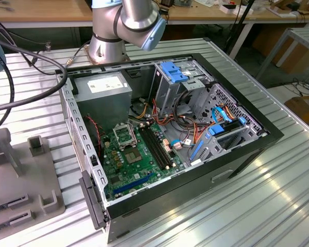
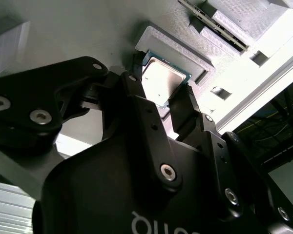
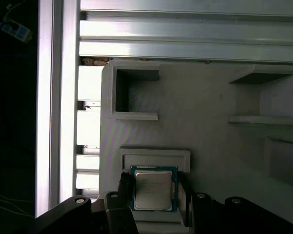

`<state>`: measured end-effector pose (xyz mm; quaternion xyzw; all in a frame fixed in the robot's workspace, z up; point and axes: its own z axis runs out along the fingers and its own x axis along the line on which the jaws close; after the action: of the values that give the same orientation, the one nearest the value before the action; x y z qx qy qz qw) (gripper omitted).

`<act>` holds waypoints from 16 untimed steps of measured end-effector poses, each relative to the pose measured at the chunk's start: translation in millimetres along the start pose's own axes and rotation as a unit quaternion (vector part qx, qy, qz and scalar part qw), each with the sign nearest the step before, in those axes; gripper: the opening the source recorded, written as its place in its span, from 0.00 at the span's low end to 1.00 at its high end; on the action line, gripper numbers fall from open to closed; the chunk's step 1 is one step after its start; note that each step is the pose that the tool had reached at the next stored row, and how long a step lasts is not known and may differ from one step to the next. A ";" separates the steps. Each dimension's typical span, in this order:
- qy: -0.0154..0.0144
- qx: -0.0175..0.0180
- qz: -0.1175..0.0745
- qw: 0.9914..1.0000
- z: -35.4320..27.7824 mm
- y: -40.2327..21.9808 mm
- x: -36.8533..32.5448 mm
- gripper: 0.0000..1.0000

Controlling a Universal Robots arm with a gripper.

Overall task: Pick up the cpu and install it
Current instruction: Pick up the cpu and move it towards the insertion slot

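In the exterior view, an open black desktop computer case (image 1: 170, 144) lies on its side on a ribbed silver aluminium table (image 1: 278, 206). Inside it sits a green circuit board (image 1: 139, 164) with a black-framed square socket (image 1: 124, 136) near the board's far edge. The silver base of the robot arm (image 1: 110, 31) stands behind the case. A pale grey plastic fixture (image 1: 41, 200) with moulded pockets rests on the table at the exterior view's left, well apart from the socket. In the second wrist view, the black gripper (image 2: 160, 87) reaches down to the fixture (image 2: 63, 29). Its 2 fingers (image 2: 136, 92) sit against opposite edges of the cpu (image 2: 158, 78), a small flat square chip with a silvery-grey metal top and a thin green rim, pinching it. The cpu lies against a raised grey rectangular frame (image 2: 178, 48) on the fixture. In the first wrist view, the cpu (image 3: 153, 190) appears flat and square-on between the 2 fingers (image 3: 124, 185) of the gripper (image 3: 154, 191), just beside the frame (image 3: 155, 158). 1 square open pocket (image 3: 134, 92) in the fixture (image 3: 200, 107) lies beyond the frame, near the table's slats (image 3: 185, 34).
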<state>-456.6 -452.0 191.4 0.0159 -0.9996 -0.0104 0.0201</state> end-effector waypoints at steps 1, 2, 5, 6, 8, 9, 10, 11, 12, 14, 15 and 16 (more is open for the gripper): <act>0.000 0.000 0.000 1.000 0.0 0.0 0.0 0.47; 0.000 0.000 0.000 1.000 -0.1 0.0 0.0 0.47; 0.000 0.000 0.000 1.000 -1.8 0.0 0.1 0.47; 0.000 0.000 0.000 1.000 -2.7 0.0 0.1 0.47; 0.000 0.000 0.000 1.000 -3.4 0.1 0.1 0.47; 0.000 0.000 0.000 1.000 -3.6 0.1 0.1 0.47; 0.000 0.000 0.000 1.000 -4.3 0.1 0.2 0.47; 0.000 0.000 0.000 1.000 -5.6 0.1 0.2 0.47; 0.000 0.000 0.000 1.000 -6.7 0.1 0.3 0.47; 0.000 0.000 0.000 1.000 -7.8 0.2 0.2 0.47; 0.001 0.000 0.000 1.000 -8.3 0.2 0.3 0.47; 0.001 0.000 0.000 1.000 -9.0 0.2 0.4 0.47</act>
<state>-456.6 -452.0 200.4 0.0159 -0.9996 -0.0103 0.0209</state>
